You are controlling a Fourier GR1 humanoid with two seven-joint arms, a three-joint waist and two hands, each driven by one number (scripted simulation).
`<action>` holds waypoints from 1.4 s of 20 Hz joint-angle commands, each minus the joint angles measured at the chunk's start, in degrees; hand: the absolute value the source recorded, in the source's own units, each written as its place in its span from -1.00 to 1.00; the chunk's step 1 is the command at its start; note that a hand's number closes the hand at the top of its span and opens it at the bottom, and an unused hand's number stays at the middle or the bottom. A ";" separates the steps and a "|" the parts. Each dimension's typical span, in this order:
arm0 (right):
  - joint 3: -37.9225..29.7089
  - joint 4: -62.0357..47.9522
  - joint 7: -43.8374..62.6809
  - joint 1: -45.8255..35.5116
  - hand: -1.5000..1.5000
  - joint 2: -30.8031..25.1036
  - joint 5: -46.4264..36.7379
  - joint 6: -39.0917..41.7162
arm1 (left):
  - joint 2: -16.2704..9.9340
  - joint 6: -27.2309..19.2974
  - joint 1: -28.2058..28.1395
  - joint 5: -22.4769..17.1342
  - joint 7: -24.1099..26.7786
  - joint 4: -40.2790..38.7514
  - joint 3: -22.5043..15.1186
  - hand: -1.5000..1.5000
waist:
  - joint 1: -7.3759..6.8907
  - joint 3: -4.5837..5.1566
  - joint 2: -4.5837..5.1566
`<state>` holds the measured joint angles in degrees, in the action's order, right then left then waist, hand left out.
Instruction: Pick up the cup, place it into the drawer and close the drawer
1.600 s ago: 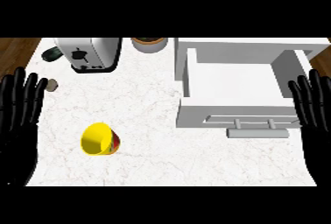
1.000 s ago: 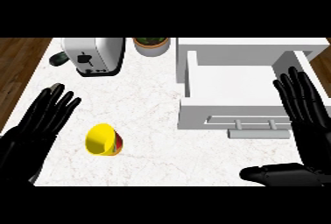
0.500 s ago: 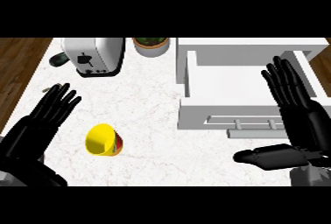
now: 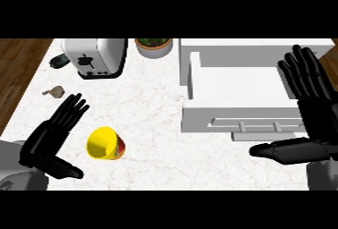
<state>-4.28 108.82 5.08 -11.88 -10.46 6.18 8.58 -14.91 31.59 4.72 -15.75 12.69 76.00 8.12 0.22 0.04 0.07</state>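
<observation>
Worktop [image 4: 165, 152]: white marble, filling most of the view, with brown wood floor showing past its left edge.
Drawer [image 4: 238, 96]: white, pulled open at the upper right, its inside bare as far as it shows; the front panel with its bar handle [image 4: 257, 126] faces the near side.
Right hand [image 4: 310, 112]: flat and released, fingers straight and pointing away, lying over the drawer's right side; the thumb sticks out leftward just below the handle. It holds nothing.
Left hand [image 4: 54, 134]: released too, fingers straight and angled up and to the right, thumb low near the view's lower left. It sits just beside the cup on its left, apart from it.
Toaster [image 4: 95, 56]: silver, at the top left, well away from the action.
Pot [image 4: 154, 46]: pale, with a plant, just right of the toaster.
Cup [image 4: 105, 143]: yellow, with a red patch on its right flank, standing upright on the worktop at lower left, mouth facing up. Well apart from the drawer.
Small bits: a dark round object [image 4: 59, 60] left of the toaster and a small tan thing [image 4: 54, 91] below it; I cannot tell what either is.
Step in hand: the approach to the pick; nothing is grasped yet, and placing and closing are still to come.
Next move, as I judge it: the left hand needs to shift right and down onto the cup, then curl fingers and thumb round its wall. Since the cup stands upright, it may tip over if nudged from one side only.
</observation>
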 commanded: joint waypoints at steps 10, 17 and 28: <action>0.67 -0.33 3.37 -4.49 -1.00 1.72 -1.45 -2.08 | 0.53 -3.22 8.55 17.46 26.58 -33.73 -0.88 -1.00 | 0.08 0.00 0.00; 0.92 0.20 -0.08 -1.47 -1.00 1.78 -1.82 -0.28 | -2.00 -4.10 18.33 21.27 39.02 -54.02 0.17 -1.00 | 0.84 0.09 0.24; -1.49 -1.28 1.83 -3.02 -1.00 -0.46 0.97 1.82 | -0.84 -5.80 20.70 22.53 47.52 -62.54 0.11 -1.00 | 1.46 0.21 0.60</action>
<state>-5.69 107.89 7.11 -15.26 -10.59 6.56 9.46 -15.06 20.87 24.15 6.26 52.40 16.89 8.04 1.43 0.21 0.52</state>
